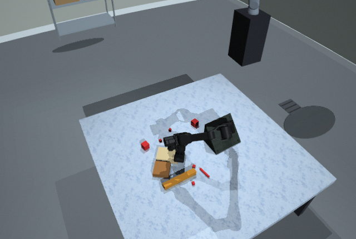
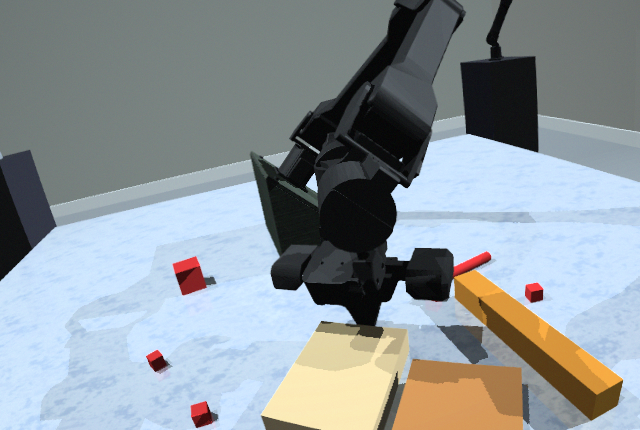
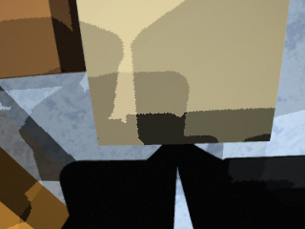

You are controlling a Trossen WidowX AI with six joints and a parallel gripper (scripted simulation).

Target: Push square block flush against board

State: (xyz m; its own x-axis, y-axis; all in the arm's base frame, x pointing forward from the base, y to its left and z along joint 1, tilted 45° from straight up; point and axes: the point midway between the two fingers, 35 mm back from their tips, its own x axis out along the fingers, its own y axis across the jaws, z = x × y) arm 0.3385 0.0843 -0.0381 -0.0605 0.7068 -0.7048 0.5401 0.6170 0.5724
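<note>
Brown and flat-topped, the square block (image 1: 161, 169) (image 2: 462, 394) (image 3: 26, 43) wears ragged shadow.

Counter (image 1: 258, 155) (image 2: 516, 177): pale blue, mottled surface, straight edges. Lying directly on it: one cream slab (image 1: 164, 154) (image 2: 341, 371) (image 3: 214, 52); one brown-orange block (image 1: 161, 169) (image 2: 465, 394) (image 3: 29, 43) just beside the slab; one long amber bar (image 1: 179, 179) (image 2: 537, 342) (image 3: 35, 196), set obliquely near the block; one red rod (image 1: 204, 172) (image 2: 473, 263); several red cubes of differing size, including a larger one (image 1: 194, 123) (image 2: 189, 276).

robot lab: second arm on a pedestal (image 1: 249, 38) (image 2: 500, 99).
</note>
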